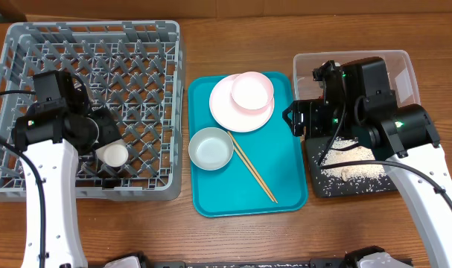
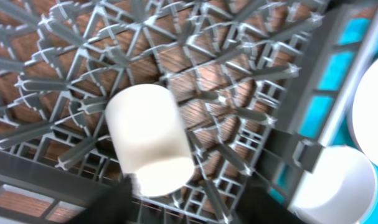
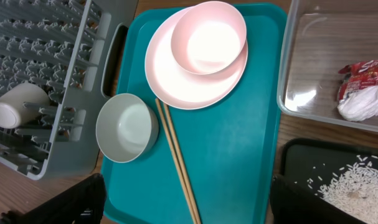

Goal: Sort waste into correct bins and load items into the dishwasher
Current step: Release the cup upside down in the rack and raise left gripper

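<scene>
The left wrist view is blurred by motion. The left end effector (image 2: 185, 210) shows only as dark smears at the bottom edge, its fingers spread less wide than the mouth of the small cup (image 2: 150, 140). The cup lies on its side on the lattice of the grey dish rack (image 1: 91, 45), left of the teal tray (image 3: 238, 155).

From overhead, the right arm hides the snack wrapper (image 3: 363, 87). The right wrist view finds it crumpled in the clear tub (image 3: 313, 56), right of the teal tray, and its red side carries print too small to read. Loose rice (image 3: 357, 186) lies in the black tray (image 3: 301, 162), which is cut off at the corner.

The right end effector (image 3: 185, 208) is spread wide and holds nothing. On the teal tray sit the bowl (image 3: 126, 127), the chopsticks (image 3: 176, 162) and the large plate (image 3: 189, 87), with a pink bowl (image 3: 208, 45) on top of the large plate.
</scene>
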### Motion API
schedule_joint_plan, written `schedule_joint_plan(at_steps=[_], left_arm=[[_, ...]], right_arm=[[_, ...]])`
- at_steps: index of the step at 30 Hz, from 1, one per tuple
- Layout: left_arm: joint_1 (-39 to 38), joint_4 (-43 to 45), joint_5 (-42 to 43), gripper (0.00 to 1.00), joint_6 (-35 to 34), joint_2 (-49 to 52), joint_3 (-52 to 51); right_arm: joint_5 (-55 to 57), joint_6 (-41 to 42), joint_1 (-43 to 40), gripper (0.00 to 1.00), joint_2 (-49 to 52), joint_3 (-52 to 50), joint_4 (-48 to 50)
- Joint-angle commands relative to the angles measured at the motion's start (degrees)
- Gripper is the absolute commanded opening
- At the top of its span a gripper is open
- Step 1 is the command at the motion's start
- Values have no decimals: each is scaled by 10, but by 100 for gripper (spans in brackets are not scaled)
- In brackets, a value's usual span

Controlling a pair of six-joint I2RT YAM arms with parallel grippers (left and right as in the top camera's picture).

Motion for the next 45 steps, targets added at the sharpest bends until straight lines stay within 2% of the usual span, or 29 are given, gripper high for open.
schedule_joint_plan(at_steps=[1,2,3,5,14,23,26,27,29,30,32,35,42,45], left_arm=[[-21,-14,11,24,4,-3,5],[-26,-17,2,15,3,-1,-1],[-30,-19,-9,9,3,1,-7],[-32,-19,-24,4,2,8,-18],[-32,-20,-93,4,-4,67,-58],[-8,36,-134,4,-19,83,-43],[0,46,-134,9,-20,83,-42],[2,45,-134,16,-20,83,-42],[3,44,-134,40,-19,83,-42],[4,44,-134,45,-19,83,-42],[4,43,-134,45,-19,83,-42],[4,40,-134,52,-19,83,-42],[2,5,-91,51,-19,78,13],[-9,-3,-37,50,-18,64,57]], right_arm=[[-6,0,3,85,-1,5,3],[-6,1,3,85,-1,5,2],[-6,1,3,85,-1,5,1],[-6,0,3,85,-1,5,-1],[-6,0,3,85,-1,5,-11],[-6,0,3,85,-1,5,-15],[-6,0,3,85,-1,5,-14],[-6,0,3,85,-1,5,-14],[-6,0,3,85,-1,5,-14],[-6,0,3,85,-1,5,-14],[-6,0,3,85,-1,5,-14],[-6,0,3,85,-1,5,-15],[-3,0,3,85,-1,5,-16],[2,0,2,84,-1,5,-21]])
